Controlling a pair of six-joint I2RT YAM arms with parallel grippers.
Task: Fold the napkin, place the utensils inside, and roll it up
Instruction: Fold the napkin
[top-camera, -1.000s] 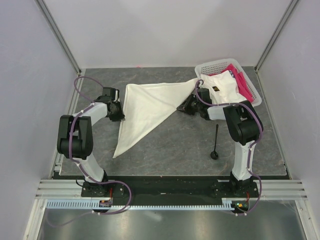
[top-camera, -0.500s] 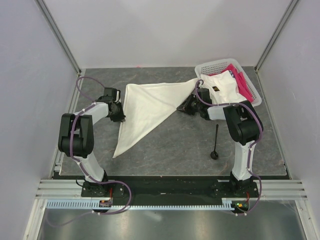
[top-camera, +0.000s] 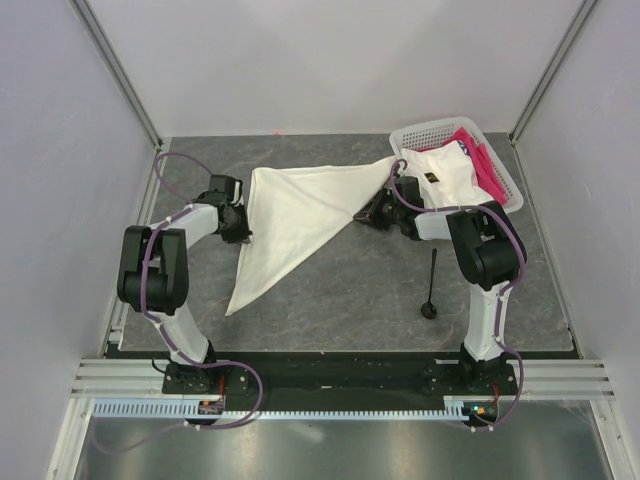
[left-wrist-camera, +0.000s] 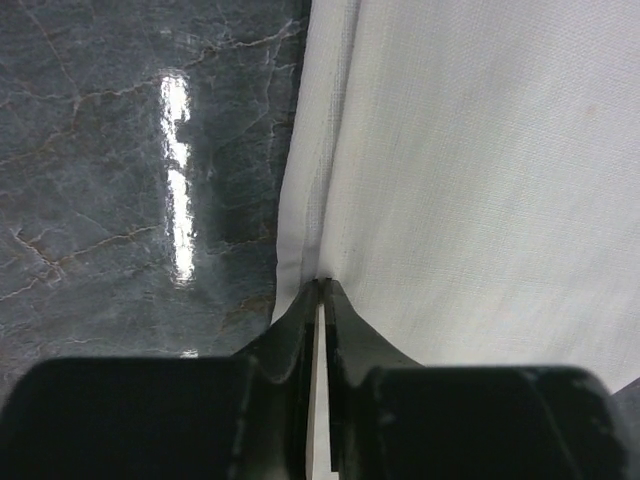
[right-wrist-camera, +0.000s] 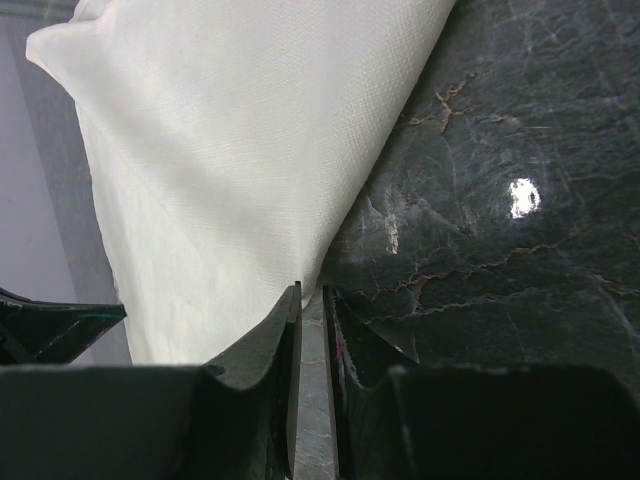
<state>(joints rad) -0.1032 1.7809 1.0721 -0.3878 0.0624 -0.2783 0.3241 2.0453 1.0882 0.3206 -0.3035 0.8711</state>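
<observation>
1. Pinching the left hem of the napkin (top-camera: 300, 215), your left gripper (left-wrist-camera: 322, 292) has its fingers nearly together, with a sliver of cloth between them.
2. Your right gripper (right-wrist-camera: 311, 292) grips the napkin's right edge, fingers narrow.
3. You see the napkin folded into a triangle, spread on the table (top-camera: 350, 300) between both arms.
4. The spoon (top-camera: 431, 285) lies beside the right arm, apart from the cloth, bowl toward the near edge.

White slotted basket (top-camera: 425, 130) sits at far right corner of dark marbled table (top-camera: 350, 300). Inside it: white garment (top-camera: 445, 175) with small dark mark, pink cloth (top-camera: 487, 165) beside.
</observation>
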